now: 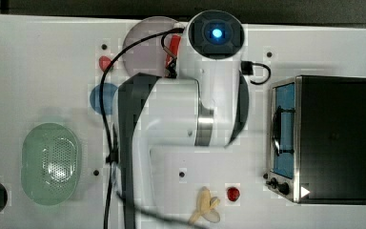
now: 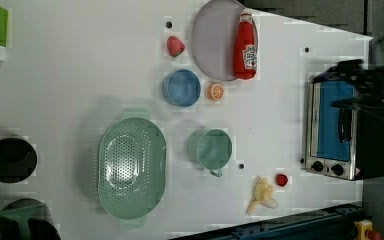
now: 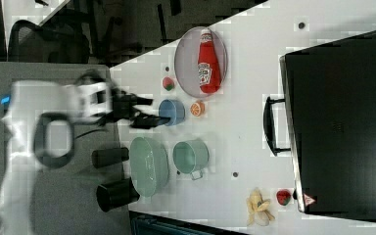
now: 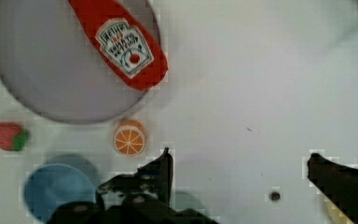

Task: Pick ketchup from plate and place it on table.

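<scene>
Our gripper point(image 4: 237, 161) hangs with its jaws wide apart and nothing between them, above bare table point(image 4: 261, 70). Taking the plate point(image 4: 42, 84) as our landmark: the Heinz ketchup bottle point(image 4: 121, 44) lies flat across it, base overhanging the rim nearest us, and an orange half point(image 4: 129, 138) sits just off that rim. To grasp well, we judge we should centre over the bottle's body, turn the fingers across its width, and descend clear of the orange.
</scene>
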